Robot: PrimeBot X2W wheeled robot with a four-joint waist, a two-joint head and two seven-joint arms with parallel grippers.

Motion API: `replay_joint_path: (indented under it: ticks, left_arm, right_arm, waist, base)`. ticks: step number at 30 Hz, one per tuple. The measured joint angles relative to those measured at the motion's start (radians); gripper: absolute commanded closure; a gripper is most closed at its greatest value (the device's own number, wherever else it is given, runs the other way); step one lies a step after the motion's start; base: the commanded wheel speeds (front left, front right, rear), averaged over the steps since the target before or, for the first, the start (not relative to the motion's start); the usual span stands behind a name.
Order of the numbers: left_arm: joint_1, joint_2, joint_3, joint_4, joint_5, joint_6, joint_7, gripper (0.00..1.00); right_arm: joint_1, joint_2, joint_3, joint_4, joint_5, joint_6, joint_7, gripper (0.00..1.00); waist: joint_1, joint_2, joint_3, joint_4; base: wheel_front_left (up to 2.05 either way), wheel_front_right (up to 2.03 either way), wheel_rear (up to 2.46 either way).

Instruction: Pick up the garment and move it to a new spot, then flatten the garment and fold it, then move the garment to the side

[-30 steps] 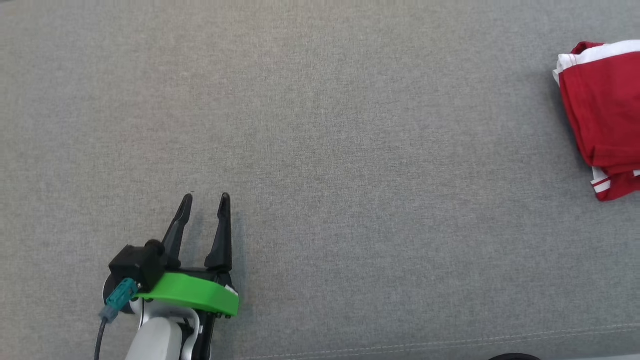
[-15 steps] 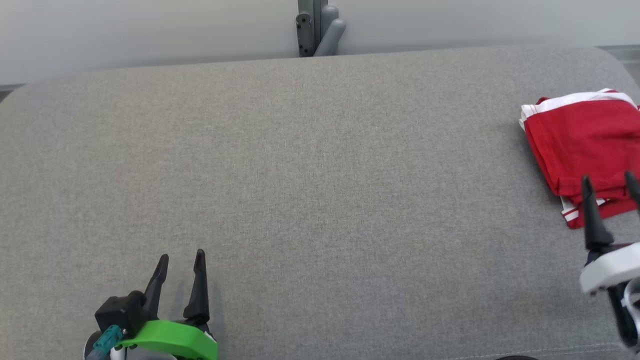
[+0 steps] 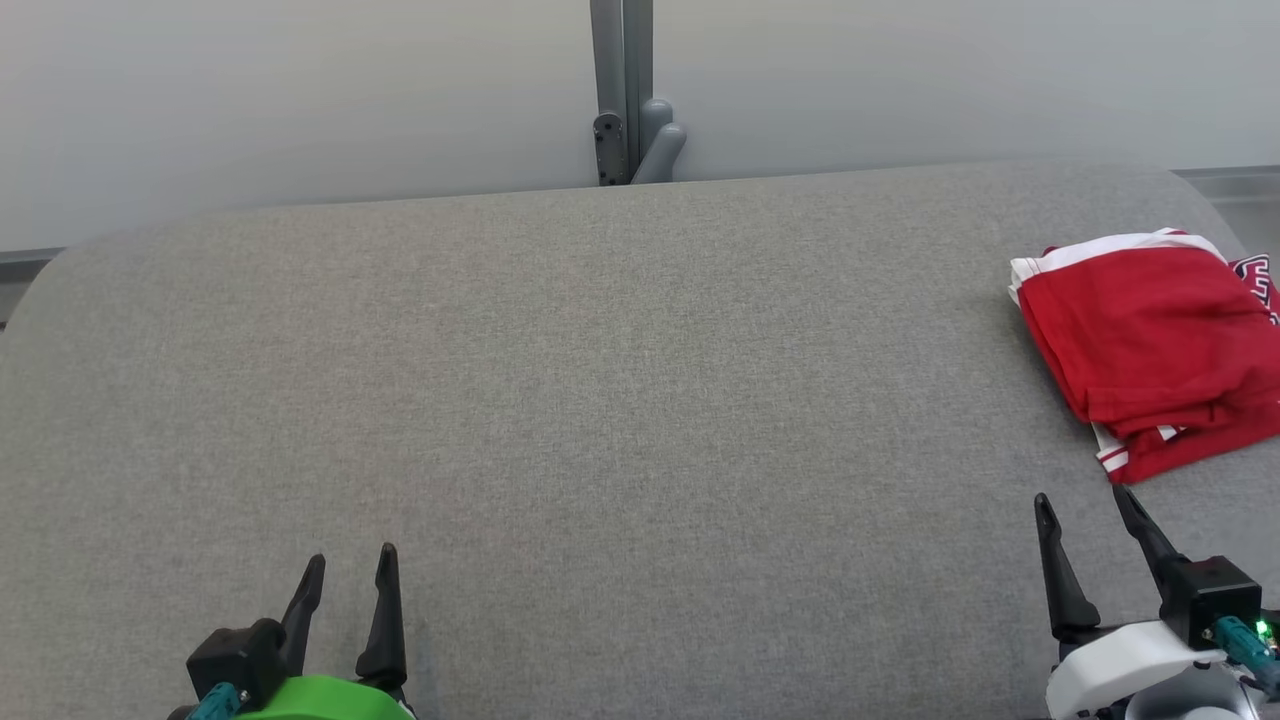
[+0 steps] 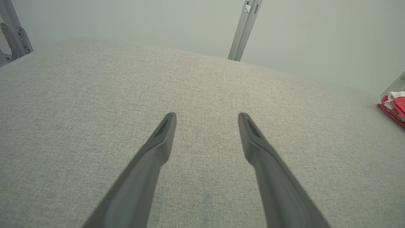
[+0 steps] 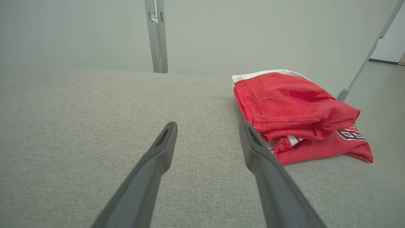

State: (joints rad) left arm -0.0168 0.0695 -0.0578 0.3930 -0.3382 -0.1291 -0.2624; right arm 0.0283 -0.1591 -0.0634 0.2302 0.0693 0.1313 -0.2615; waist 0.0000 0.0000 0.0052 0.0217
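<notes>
**A:** What sits nearest?

**B:** Both pairs of jaws, at the bottom corners of the head view: left jaws lower left, right jaws lower right. Each pair stands wide apart and holds nothing. They hover over the grey cushion (image 3: 640, 400).

**A:** And the garment?

**B:** The red garment (image 3: 1150, 340), trimmed in white, lies at the right edge of the frame. It is just beyond the right jaws without touching them, and well apart from the left jaws. It lies as a folded bundle of stacked layers. In the right wrist view some dark lettering peeks out at its lower right.

**A:** How would it handle?

**B:** Light, soft and limp, I'd judge, possibly a little slick. Lifted by one layer, it would likely sag and fall open. The near hem, where the layers stack, looks the best place to pinch, taking the whole thickness at once.

**A:** Anything farther back?

**B:** A grey metal post (image 3: 622, 90) at upper centre, against a pale wall.
</notes>
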Motion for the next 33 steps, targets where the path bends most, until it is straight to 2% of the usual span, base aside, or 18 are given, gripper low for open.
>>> replay_joint_path:
  ticks: [9,19,33]
  left_arm:
    - [0.019,0.000,-0.015,-0.009,0.005,0.000,0.000,0.00]
    - [0.019,0.004,-0.037,-0.014,-0.006,0.000,0.000,0.00]
    - [0.019,0.005,-0.032,-0.015,-0.011,0.000,0.000,0.00]
  right_arm:
    - [0.040,0.051,-0.021,-0.072,-0.075,0.000,0.000,0.00]
    - [0.032,0.081,-0.059,-0.040,-0.118,0.000,0.000,0.00]
    - [0.028,0.090,-0.057,-0.027,-0.133,0.000,0.000,0.00]
  waist:
    - [0.0000,0.0000,-0.019,0.003]
    - [0.0000,0.0000,-0.025,0.005]
    - [0.0000,0.0000,-0.028,0.004]
  base:
    - [0.00,0.00,0.00]
    - [0.00,0.00,0.00]
    - [0.00,0.00,0.00]
